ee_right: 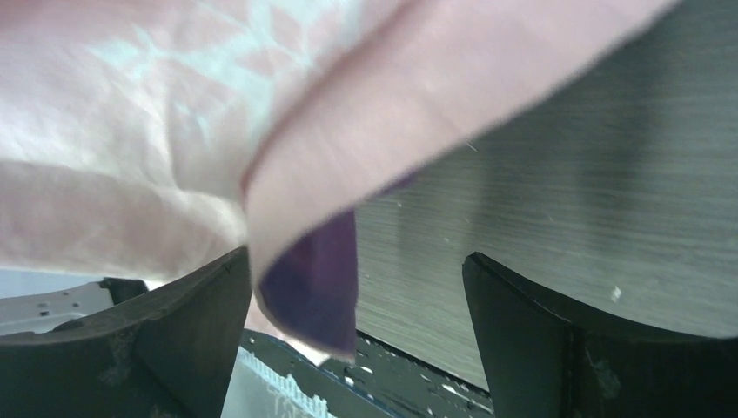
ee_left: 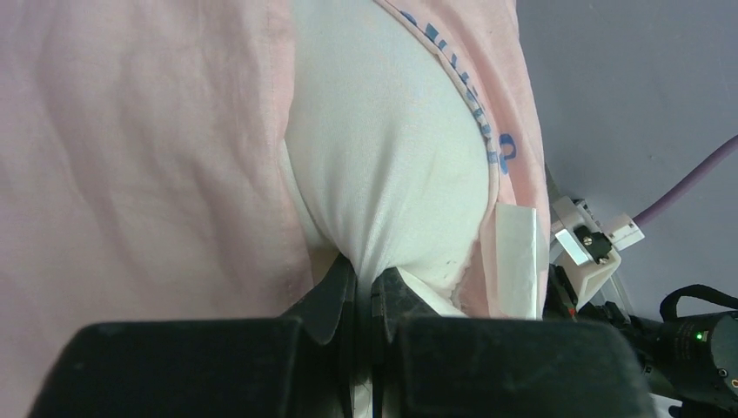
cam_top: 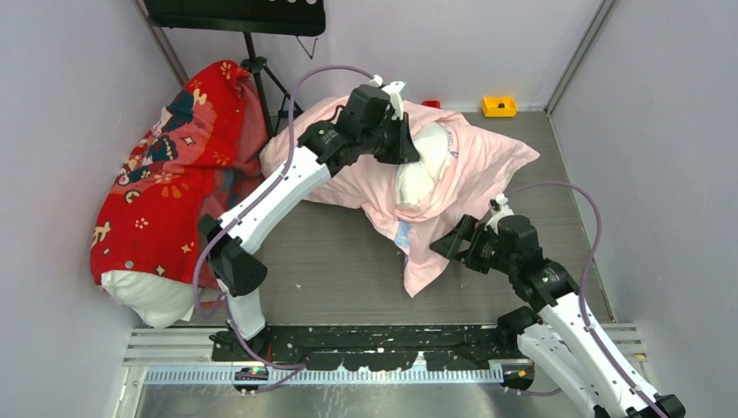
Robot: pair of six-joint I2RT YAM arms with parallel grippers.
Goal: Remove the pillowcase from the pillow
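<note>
You have two pillows, the pillow (cam_top: 419, 170) at twelve o'clock and another pillow (cam_top: 150, 298) at nine; two cases, pink pillowcase (cam_top: 487, 161) and red pillowcase (cam_top: 174, 174); one yellow box (cam_top: 499, 106).

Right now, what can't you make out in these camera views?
Top and left wrist views: the pillowcase hides most of the pillow; only a white bulge shows.
Left wrist view: the blue lettering folds along the hem, unreadable.
Top view: its own wrist hides where the left hand pinches the pillow.
Right wrist view: cloth hangs blurred in the open right hand; contact with either finger unclear.
</note>
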